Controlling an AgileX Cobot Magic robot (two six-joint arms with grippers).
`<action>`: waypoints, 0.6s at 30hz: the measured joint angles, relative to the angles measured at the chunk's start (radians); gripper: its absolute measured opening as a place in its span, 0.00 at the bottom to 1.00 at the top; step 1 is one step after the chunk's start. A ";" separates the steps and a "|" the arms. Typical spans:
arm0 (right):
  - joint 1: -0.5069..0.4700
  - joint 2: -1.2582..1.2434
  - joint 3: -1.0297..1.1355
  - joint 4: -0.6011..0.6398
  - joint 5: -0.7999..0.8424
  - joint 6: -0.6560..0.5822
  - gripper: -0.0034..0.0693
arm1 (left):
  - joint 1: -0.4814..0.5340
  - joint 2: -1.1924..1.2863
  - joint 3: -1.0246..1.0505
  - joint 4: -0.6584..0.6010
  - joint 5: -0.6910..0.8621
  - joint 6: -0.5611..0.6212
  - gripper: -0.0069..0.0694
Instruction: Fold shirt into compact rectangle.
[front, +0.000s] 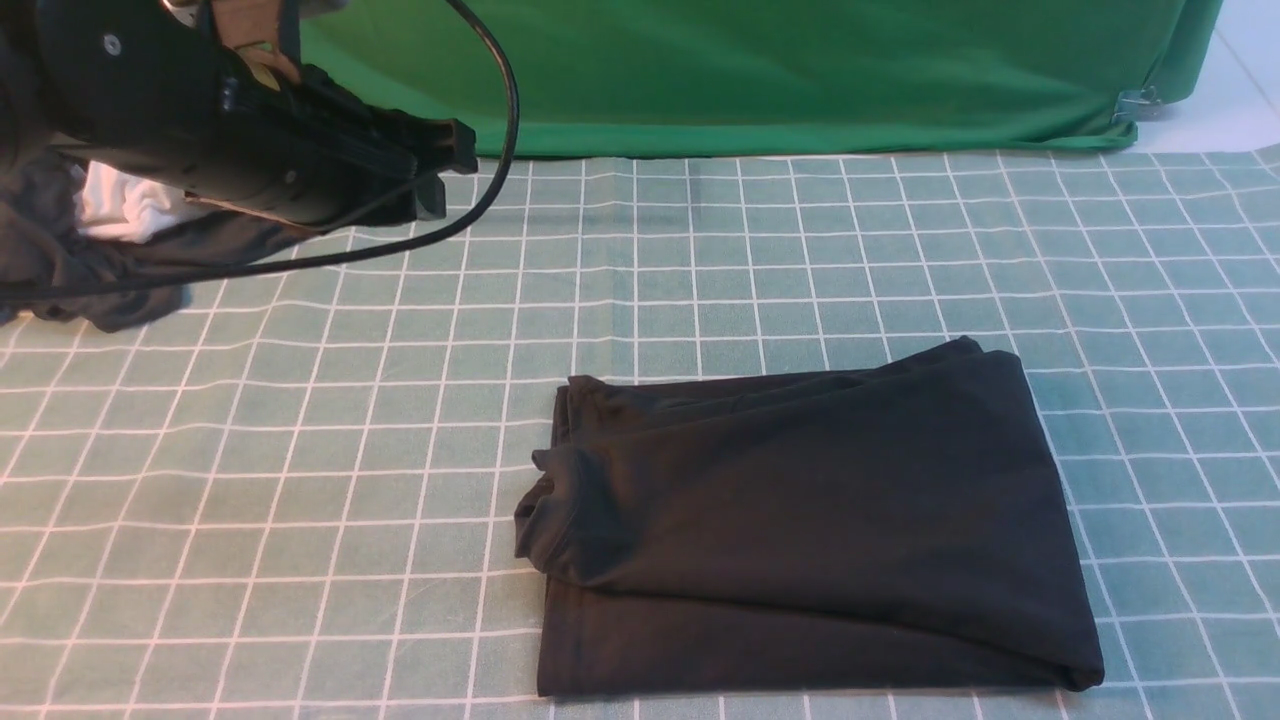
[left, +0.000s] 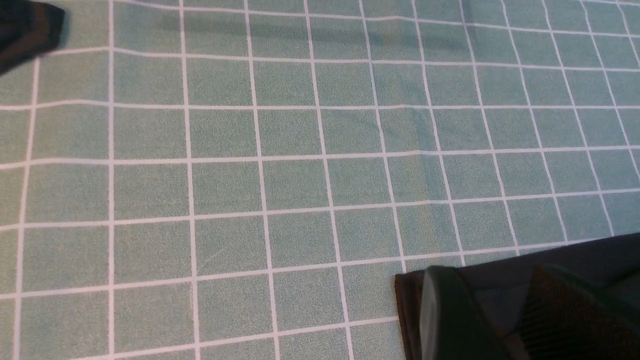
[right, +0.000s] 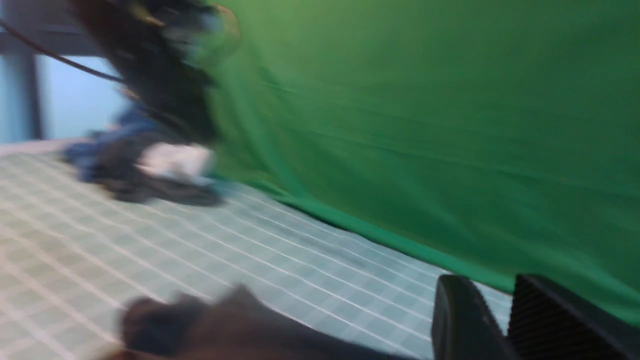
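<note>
Front view: shirt (front: 810, 530) lies on the tabletop (front: 300, 480), right of centre and toward my near edge, already a rough rectangle. Its long axis runs left-right across the view. The left end is bunched and the bottom layer sticks out along the near edge.

Left claw (front: 448, 170) hangs high at the far left, well apart from the shirt, above the dark grey garment with the white cloth (front: 100, 270). From that claw the shirt lies forward-right and toward me — a long diagonal reach. Left wrist view shows its fingers (left: 450, 315) with a narrow gap, nothing between them, and the shirt's corner beyond.

Right arm is out of the front view. Right wrist view is blurred: right claw (right: 505, 320) shows a thin slit between its fingers, nothing held, pointing at the green backdrop (right: 425, 125) with a dark mass I read as the shirt low in frame.

My read — the shirt sits on the right arm's side, so the right claw is probably nearer for any tidy-up. The bunched left end is the left claw's to take, approached across the short axis.
</note>
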 joint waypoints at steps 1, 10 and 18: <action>-0.019 -0.010 0.014 0.000 -0.001 0.000 0.27 | 0.000 0.000 0.000 0.000 0.001 0.000 0.34; -0.271 -0.048 0.184 -0.025 0.045 0.004 0.30 | 0.000 0.000 0.000 0.013 0.067 0.029 0.35; -0.339 -0.048 0.188 -0.041 0.085 0.004 0.32 | 0.000 0.000 0.000 0.020 0.086 0.050 0.35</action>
